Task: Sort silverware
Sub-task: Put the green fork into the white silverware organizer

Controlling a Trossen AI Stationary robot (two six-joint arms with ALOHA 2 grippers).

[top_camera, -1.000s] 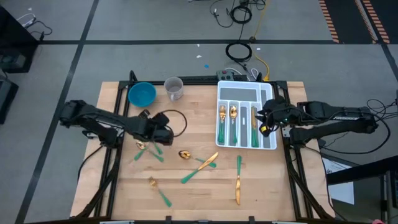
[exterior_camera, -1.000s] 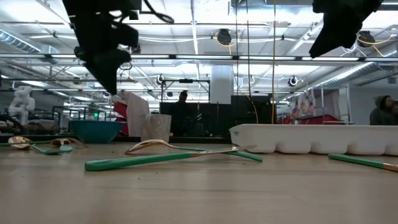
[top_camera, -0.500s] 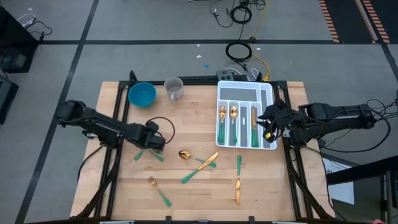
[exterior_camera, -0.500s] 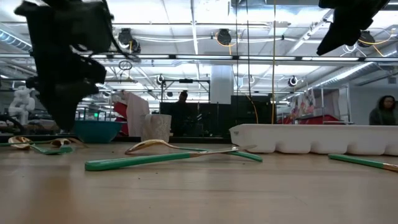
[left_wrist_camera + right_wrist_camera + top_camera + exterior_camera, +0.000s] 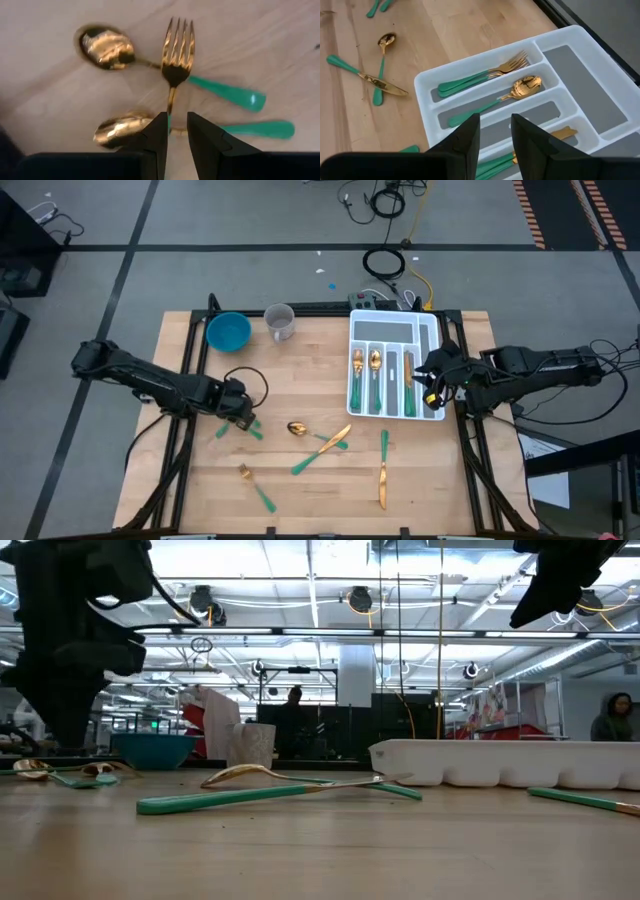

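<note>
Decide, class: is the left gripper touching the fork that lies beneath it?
Apart. In the left wrist view the left gripper hangs above the fork; the fork's handle shows between its fingertips, and the fork lies flat, ungripped.

Gold-headed, green-handled silverware (image 5: 335, 438) lies scattered flat on the wooden table, several pieces already in the white tray (image 5: 432, 330).

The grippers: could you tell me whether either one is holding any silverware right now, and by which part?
Neither holds anything. The left gripper hovers with empty fingers above a fork and two spoons; the right gripper is empty above the tray.
</note>
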